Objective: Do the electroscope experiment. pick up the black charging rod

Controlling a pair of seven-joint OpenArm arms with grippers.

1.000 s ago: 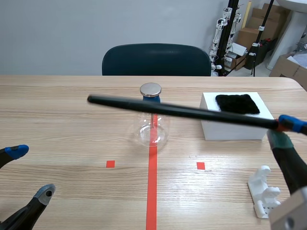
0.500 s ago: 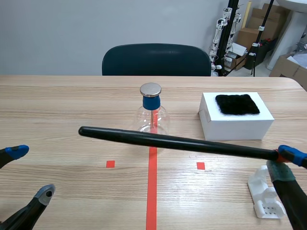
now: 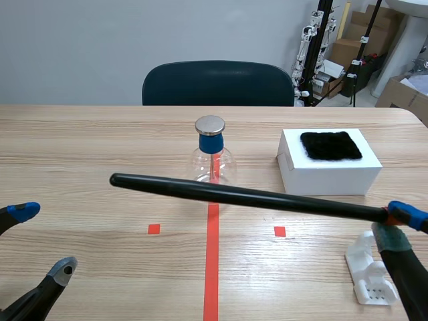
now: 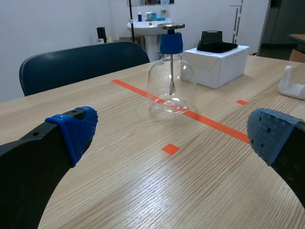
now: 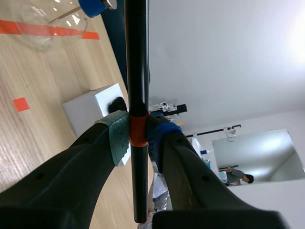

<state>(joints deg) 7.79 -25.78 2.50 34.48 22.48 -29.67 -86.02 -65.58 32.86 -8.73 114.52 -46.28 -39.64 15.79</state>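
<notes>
**First onlooker:** Black plastic, I'd guess. The black charging rod (image 3: 247, 196) is off the desk (image 3: 100, 154), pinched near one end by the right gripper (image 3: 398, 226), squarely on its orange band (image 5: 137, 131).

**Second onlooker:** And the rest of it?

**First onlooker:** It reaches out across the red tape line and passes in front of the electroscope flask (image 3: 214, 164). The free tip points toward the left arm's side.

**Second onlooker:** How do you reckon it handles?

**First onlooker:** Stiff and light, I'd say, but smooth and long. Held near one end like that, it could swivel between the pads. The band looks like the right place to hold it, with a firm squeeze.

**Second onlooker:** What about the left gripper (image 3: 43, 239)?

**First onlooker:** It's spread wide with nothing in it, low by the near edge of the desk and well apart from the rod.

**Second onlooker:** Is there room to move?

**First onlooker:** There's open wood on the near side and to the left. The worry is the flask. It's glass with a metal disc (image 3: 210, 124) on top, it's probably easy to tip, and the rod crosses near it.

**Second onlooker:** And on the right?

**First onlooker:** The white box (image 3: 328, 175) with the black cloth (image 3: 331, 145) on it sits beyond the rod. A white stand (image 3: 366, 269) sits just beside the gripper, near the desk's corner. Any swing would want height first.
</notes>
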